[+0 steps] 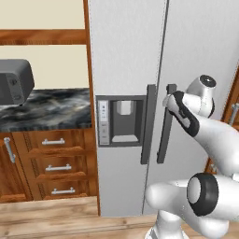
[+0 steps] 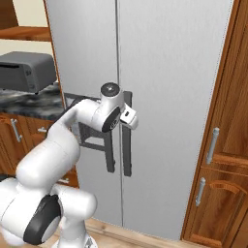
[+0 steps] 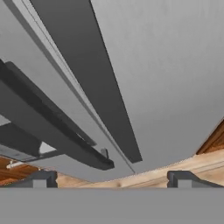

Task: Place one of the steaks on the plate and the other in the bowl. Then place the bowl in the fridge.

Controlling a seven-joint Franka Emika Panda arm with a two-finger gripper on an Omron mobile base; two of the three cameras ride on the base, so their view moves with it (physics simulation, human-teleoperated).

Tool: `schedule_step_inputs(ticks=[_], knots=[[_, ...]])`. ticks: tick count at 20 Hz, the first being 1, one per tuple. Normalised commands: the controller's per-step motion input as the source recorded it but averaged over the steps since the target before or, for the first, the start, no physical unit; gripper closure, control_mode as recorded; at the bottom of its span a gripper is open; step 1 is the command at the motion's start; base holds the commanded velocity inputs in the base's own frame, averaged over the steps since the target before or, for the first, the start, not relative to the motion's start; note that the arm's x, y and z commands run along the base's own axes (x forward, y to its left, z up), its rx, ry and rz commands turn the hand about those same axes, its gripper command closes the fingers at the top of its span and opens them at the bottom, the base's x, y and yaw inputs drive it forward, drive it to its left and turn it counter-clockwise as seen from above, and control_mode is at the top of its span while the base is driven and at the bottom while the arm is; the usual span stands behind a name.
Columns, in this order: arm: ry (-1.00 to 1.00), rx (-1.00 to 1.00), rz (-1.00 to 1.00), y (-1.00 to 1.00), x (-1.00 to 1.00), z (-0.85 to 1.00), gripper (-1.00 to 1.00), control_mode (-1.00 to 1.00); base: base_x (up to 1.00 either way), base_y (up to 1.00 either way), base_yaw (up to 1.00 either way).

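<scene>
The silver-grey fridge point(image 1: 126, 56) point(image 2: 164, 72) stands directly ahead with both doors shut. Its water dispenser panel point(image 1: 120, 120) is in the left door. My gripper point(image 1: 168, 100) point(image 2: 131, 118) is at the top of the right door's dark handle point(image 1: 164, 135) point(image 2: 127, 155), close to the door face. In the hand view the gripper point(image 3: 112, 178) is open, fingertips point(image 3: 43, 178) wide apart, and the handle point(image 3: 92, 74) runs away ahead of them, not between them. The steaks, the bowl and the plate are out of view.
A grey countertop oven point(image 1: 14, 81) point(image 2: 24, 70) sits on the dark marble counter point(image 1: 51, 109) left of the fridge, above wooden drawers point(image 1: 58, 163). Tall wooden cabinets point(image 2: 220, 160) with metal handles flank the fridge's right side. Wood floor point(image 1: 51, 214) lies below.
</scene>
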Motion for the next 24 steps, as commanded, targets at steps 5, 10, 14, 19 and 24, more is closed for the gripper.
schedule_step_inputs(ticks=[5, 10, 14, 19, 24], knots=[[0.00, 0.00, 0.05, 0.00, 0.82, -0.21, -1.00, -1.00, 0.00, 0.00, 0.00], [-0.04, -0.03, 0.00, -0.10, 0.41, -0.30, -1.00, -1.00, 0.00, 0.00, 0.00], [-0.14, -0.03, 0.00, -0.16, 0.33, -0.30, -1.00, -1.00, 0.00, 0.00, 0.00], [-0.21, 0.00, 0.00, -0.04, 0.45, -0.35, -1.00, -1.00, 0.00, 0.00, 0.00], [-0.15, 0.00, 0.00, 0.00, 0.69, -0.32, -1.00, -1.00, 0.00, 0.00, 0.00]])
